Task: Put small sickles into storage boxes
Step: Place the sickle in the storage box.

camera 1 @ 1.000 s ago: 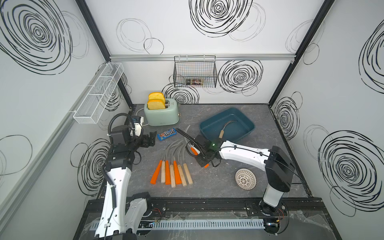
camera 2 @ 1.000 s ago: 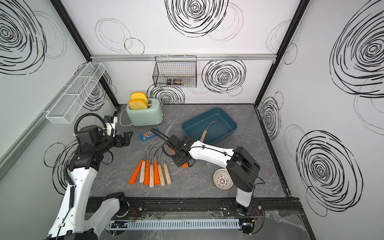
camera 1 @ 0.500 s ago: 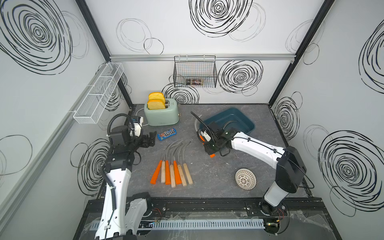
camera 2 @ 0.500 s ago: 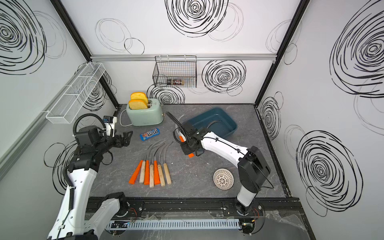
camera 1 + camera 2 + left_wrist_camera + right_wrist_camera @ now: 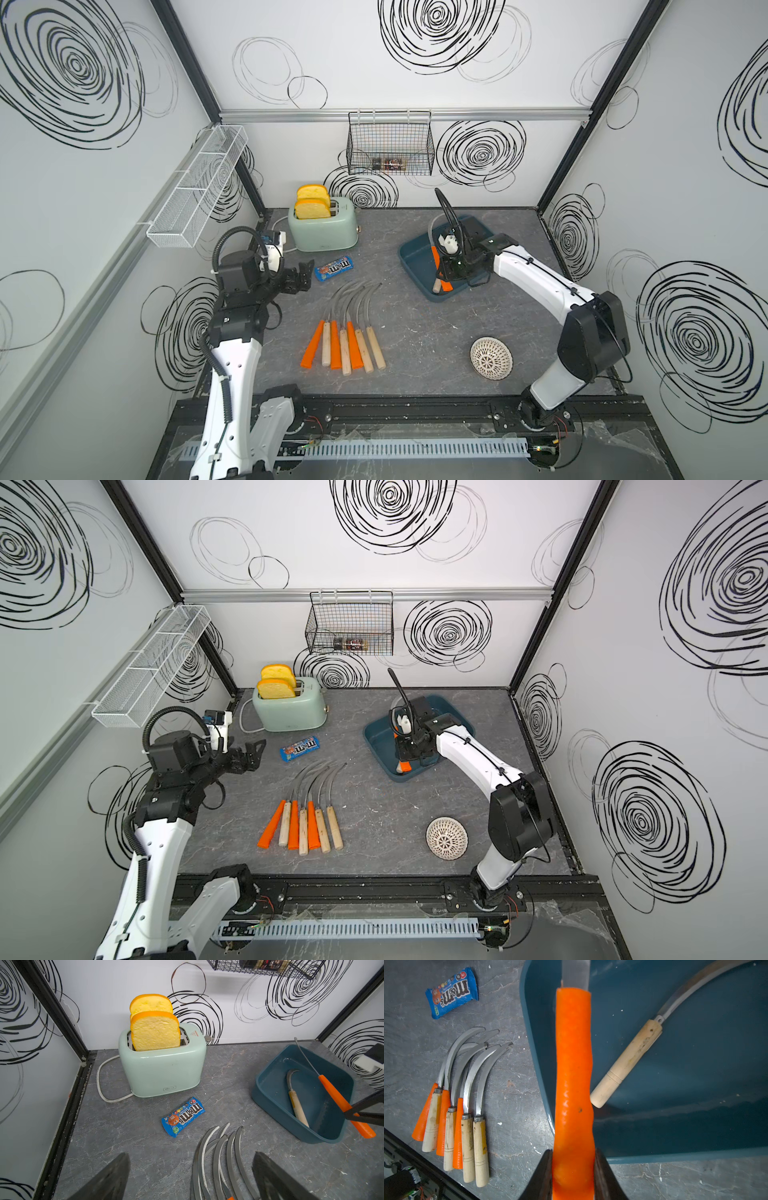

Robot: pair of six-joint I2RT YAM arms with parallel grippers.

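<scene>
Right gripper (image 5: 573,1167) clamps a curved grey-bladed sickle (image 5: 573,1059) by its orange handle over the shallow dark-teal plastic tray (image 5: 685,1154) — left gripper (image 5: 302,277) hangs with jaws wide apart, empty.

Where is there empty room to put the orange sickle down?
Inside the blue tray, the floor between the wooden-handled sickle and the wall nearest the toaster is bare. On the table, the grey patch between the row of sickles and the white bowl is bare too. It is crowded at that row, and where the right claw holds the orange sickle.
</scene>
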